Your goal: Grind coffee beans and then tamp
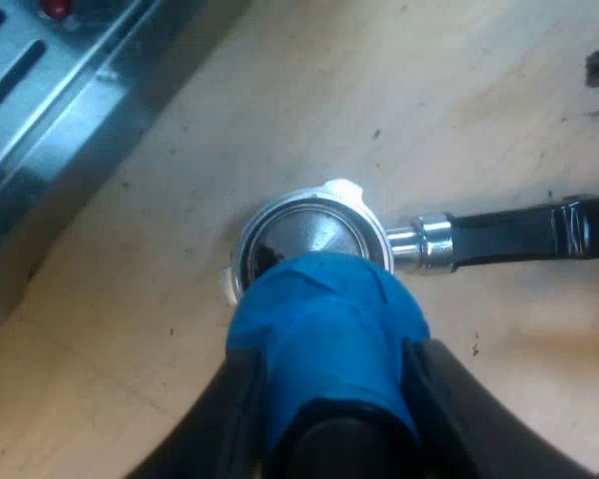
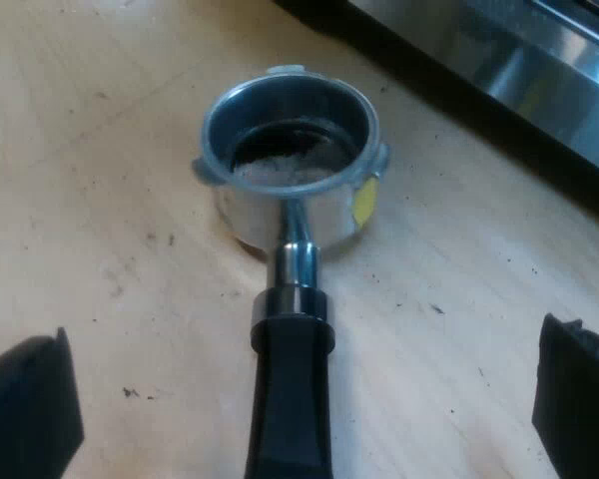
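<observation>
The metal holder [image 1: 314, 235] lies loose on the wooden table, its dark handle [image 1: 519, 232] ending in red. My left gripper [image 1: 324, 399] is shut on the blue tamper [image 1: 324, 339], which hangs well clear of the holder's basket and covers part of its rim only in the left wrist view. In the right wrist view the holder's basket [image 2: 292, 160] shows only bare metal inside, with the handle [image 2: 290, 399] running toward the camera. My right gripper [image 2: 299, 399] stands open, its fingers [image 2: 25, 404] spread wide on either side of the handle without touching it.
The espresso machine's steel drip tray [image 1: 50, 110] lies close by the holder, and its shiny front edge [image 2: 539, 70] runs beyond the basket. Coffee specks dot the wooden tabletop [image 1: 130, 329] around the holder.
</observation>
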Controlling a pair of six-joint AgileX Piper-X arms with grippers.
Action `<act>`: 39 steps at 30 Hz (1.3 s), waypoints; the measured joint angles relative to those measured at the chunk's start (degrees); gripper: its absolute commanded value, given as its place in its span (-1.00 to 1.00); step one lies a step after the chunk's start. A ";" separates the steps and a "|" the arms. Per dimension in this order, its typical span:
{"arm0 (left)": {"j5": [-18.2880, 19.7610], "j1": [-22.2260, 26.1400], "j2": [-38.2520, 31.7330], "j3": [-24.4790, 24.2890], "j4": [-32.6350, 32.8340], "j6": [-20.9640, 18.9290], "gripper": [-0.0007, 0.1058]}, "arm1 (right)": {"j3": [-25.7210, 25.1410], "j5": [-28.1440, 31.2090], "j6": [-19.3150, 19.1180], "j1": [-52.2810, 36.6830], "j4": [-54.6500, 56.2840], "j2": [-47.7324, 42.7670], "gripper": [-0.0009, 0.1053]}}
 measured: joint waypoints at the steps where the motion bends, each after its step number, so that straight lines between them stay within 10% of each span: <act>1: 0.24 0.00 0.24 0.00 -0.06 0.00 -0.98 | 0.00 0.00 0.00 0.00 0.00 0.00 0.77; 39: 3.58 0.00 11.49 -0.13 -4.71 0.00 -0.98 | 0.00 0.00 0.00 0.00 0.00 0.00 0.77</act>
